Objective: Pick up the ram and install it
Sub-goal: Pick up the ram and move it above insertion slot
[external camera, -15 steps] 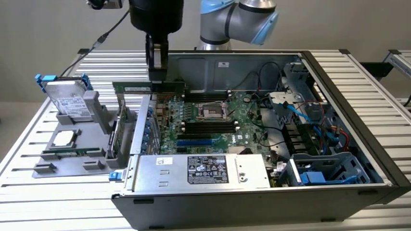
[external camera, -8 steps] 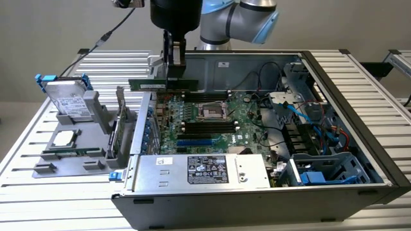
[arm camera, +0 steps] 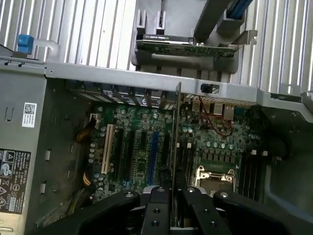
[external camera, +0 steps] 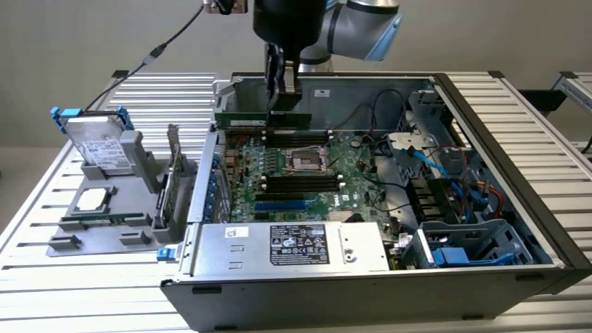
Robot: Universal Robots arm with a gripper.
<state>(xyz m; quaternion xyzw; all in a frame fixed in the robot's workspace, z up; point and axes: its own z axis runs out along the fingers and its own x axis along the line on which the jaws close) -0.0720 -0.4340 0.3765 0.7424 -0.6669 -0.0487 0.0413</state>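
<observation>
- Gripper (external camera: 280,104) in the upper centre of the exterior view, clenched on the ram (external camera: 263,120).
- Ram is a green stick held level, long edge down, above the open computer case (external camera: 518,139).
- It hangs over the near memory slots, on the near side of the CPU socket (external camera: 304,160). It touches no slot.
- Wrist view: ram (arm camera: 176,132) seen edge-on as a thin line, pinched between the black fingers (arm camera: 156,210) of the gripper (arm camera: 171,195), above the motherboard (arm camera: 132,147).
- Lower centre of the exterior view: power supply (external camera: 291,246) at the case's near side.
- Exterior view's left: hard drive (external camera: 102,142) with blue bracket upright in a grey holder (external camera: 97,229), just beside the case on the slatted table (external camera: 55,277).
</observation>
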